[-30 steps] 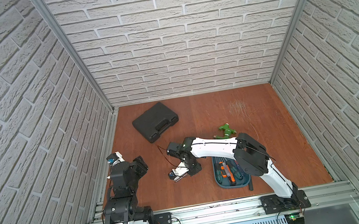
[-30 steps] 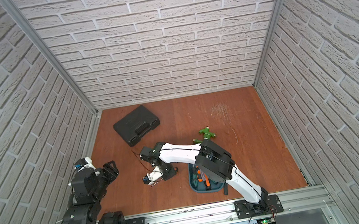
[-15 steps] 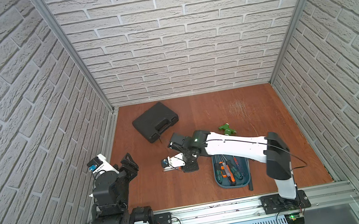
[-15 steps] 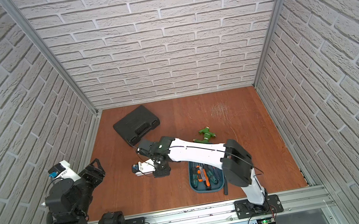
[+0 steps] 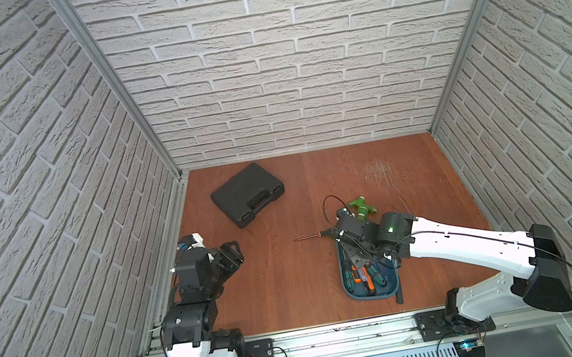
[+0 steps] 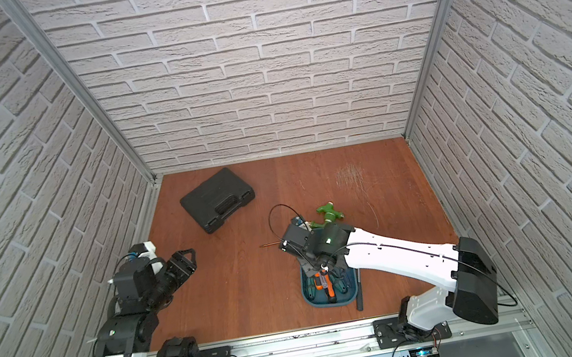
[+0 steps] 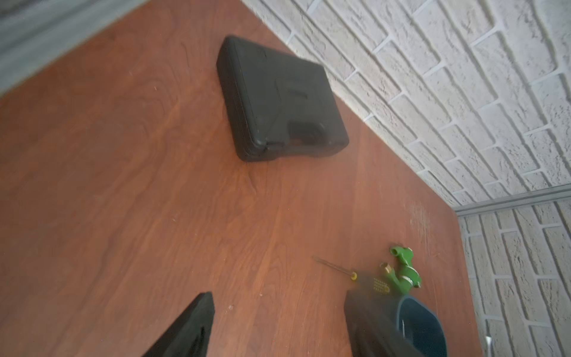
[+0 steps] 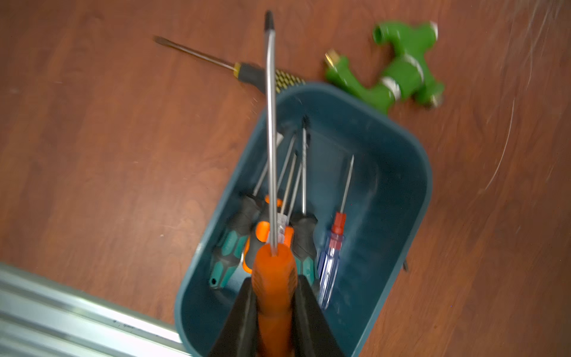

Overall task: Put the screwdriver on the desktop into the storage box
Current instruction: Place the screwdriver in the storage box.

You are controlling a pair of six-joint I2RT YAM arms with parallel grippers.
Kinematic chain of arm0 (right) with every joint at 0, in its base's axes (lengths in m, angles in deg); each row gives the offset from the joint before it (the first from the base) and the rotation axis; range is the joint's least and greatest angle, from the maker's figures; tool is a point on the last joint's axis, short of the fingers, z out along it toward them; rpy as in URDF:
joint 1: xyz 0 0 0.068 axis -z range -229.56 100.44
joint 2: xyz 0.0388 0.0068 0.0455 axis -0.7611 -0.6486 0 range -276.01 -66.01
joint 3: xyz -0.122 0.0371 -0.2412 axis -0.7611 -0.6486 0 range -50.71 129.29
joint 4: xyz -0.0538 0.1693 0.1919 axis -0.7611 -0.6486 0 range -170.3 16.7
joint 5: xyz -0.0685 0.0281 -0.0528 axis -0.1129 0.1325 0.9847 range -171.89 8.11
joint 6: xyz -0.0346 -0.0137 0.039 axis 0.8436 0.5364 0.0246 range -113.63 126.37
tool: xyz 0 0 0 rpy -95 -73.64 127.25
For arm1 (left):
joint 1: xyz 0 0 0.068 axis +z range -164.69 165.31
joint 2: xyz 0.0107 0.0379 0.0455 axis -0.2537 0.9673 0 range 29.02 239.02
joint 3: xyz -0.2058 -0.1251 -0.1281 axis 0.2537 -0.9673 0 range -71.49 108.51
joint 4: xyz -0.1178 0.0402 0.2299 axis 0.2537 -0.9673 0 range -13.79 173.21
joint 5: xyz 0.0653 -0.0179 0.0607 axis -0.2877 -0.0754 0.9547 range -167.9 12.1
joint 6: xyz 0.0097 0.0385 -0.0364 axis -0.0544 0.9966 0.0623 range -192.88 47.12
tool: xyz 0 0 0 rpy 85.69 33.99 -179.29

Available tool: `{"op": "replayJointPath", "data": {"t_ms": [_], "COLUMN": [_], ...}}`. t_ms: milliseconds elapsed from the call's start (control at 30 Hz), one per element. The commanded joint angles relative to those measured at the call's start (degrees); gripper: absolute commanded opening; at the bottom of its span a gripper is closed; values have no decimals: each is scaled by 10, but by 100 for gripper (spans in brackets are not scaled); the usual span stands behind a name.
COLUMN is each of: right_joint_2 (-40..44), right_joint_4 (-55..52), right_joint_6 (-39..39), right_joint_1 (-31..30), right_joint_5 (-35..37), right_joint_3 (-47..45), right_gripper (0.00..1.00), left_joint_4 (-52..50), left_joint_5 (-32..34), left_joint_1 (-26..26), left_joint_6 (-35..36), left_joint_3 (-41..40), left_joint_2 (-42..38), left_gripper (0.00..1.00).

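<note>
Screwdriver (image 8: 272, 259) clamped in right gripper (image 8: 274, 278) over box (image 8: 386, 191); striped screwdriver (image 8: 247, 72), green fitting (image 8: 398, 71) beside its rim; left gripper (image 7: 277, 295) spread, empty.

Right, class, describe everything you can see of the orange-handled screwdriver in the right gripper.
The orange-handled screwdriver has a plastic-looking orange grip and a long silvery shaft with a dark tip. The right gripper is shut on its handle, holding it over the storage box, shaft reaching past the rim.

Wood-grain desktop (image 5: 295, 285) — smooth plastic storage box (image 8: 395, 173), matt black case (image 5: 247, 194)
</note>
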Motion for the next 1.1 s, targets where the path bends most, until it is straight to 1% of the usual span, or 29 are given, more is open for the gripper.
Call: {"op": "replayJointPath", "data": {"t_ms": [0, 167, 367, 400, 467, 533, 567, 633, 667, 800, 833, 933, 1000, 1067], "right_joint_2": [21, -9, -19, -21, -28, -31, -29, -19, -10, 37, 55, 113, 143, 158], "right_joint_4": [38, 63, 85, 87, 89, 88, 91, 93, 92, 71, 70, 88, 115, 169], "right_joint_6": [-114, -128, -145, -145, -145, -142, -140, -134, -131, -117, -111, -78, -23, 80], "right_joint_1": [3, 7, 10, 9, 10, 9, 10, 9, 10, 9, 8, 8, 7, 8], "right_joint_5": [-8, -16, -34, -35, -36, -38, -40, -40, -38, -10, -2, 22, 30, 15], "right_joint_3": [-42, -86, -117, -119, -123, -124, -124, -123, -122, -104, -101, -103, -106, -105], "right_gripper": [2, 4, 15, 18, 30, 55, 63, 72, 74, 74, 74, 74, 73, 70], "left_joint_4": [67, 74, 82, 85, 92, 98, 102, 107, 111, 136, 146, 177, 198, 217], "left_joint_5": [-1, 56, 93, 96, 98, 95, 94, 97, 97, 102, 106, 128, 142, 158], "left_joint_1": [-42, -110, -154, -158, -163, -169, -172, -179, -182, -203, -214, -257, -289, -320], "left_joint_6": [-50, -71, -86, -86, -88, -85, -84, -82, -82, -92, -98, -119, -136, -157], "left_joint_3": [-12, -30, -38, -38, -38, -36, -35, -34, -34, -36, -35, -26, -16, -3], "left_joint_2": [5, 10, 24, 27, 37, 48, 53, 62, 66, 91, 98, 157, 199, 243], "left_gripper": [72, 73, 74, 74, 74, 74, 75, 75, 76, 76, 76, 74, 73, 68]}}
